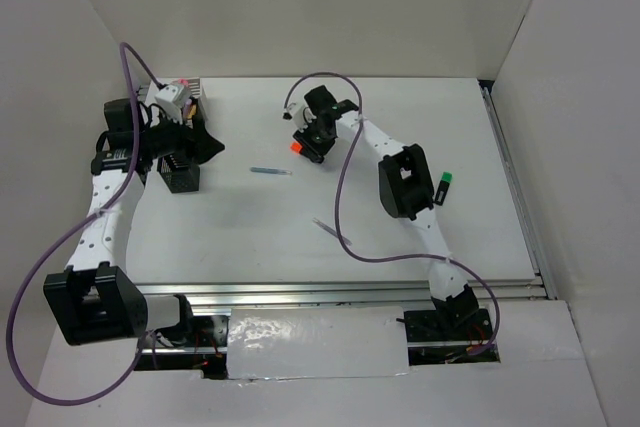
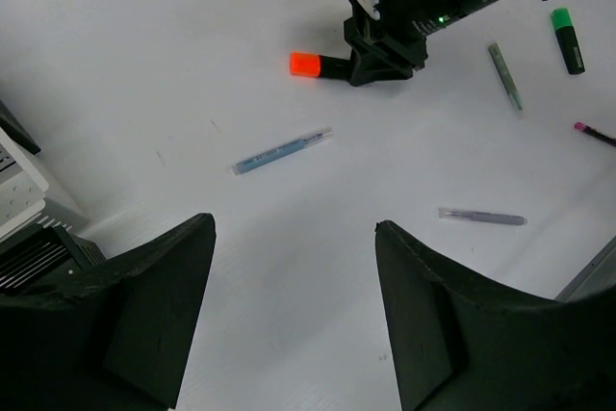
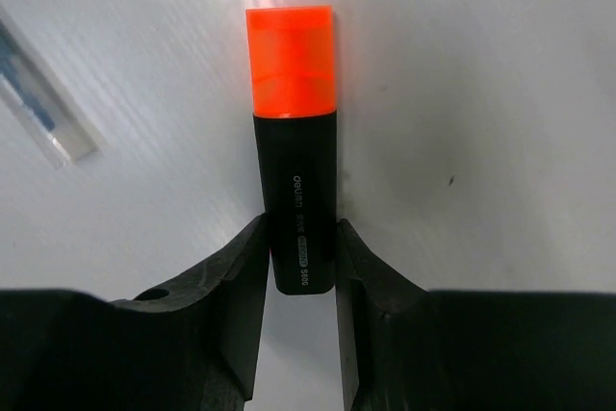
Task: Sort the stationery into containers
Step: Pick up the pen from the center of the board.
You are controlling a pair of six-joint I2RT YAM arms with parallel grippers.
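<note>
The right fingers (image 3: 236, 286) press on both sides of the tail end of the orange-capped black plastic marker (image 3: 296, 190). They are closed to the width of its barrel. Most of the barrel and the whole cap stick out in front of the grip. I judge that the step in hand is to carry this marker to the left fingers, which wait open to take it. To do it well, the lift should be straight and slow, because the long free end can swing or slip between the pads. It should also be let go only when the left fingers have closed on it. In the left wrist view the marker seems to lie on the white surface (image 1: 300, 237), but I cannot tell if it is already a little raised.

Just to the left of the cap lies a thin blue pen (image 1: 270, 171), apart from it. A green-capped black marker (image 1: 445, 185) lies at the right of the frame, beside the right arm.

The square black mesh cup (image 1: 183, 179) stands at the left of the top view, well apart from the held marker. The left fingers (image 2: 154, 305) hang near it, spread wide, holding nothing.
</note>
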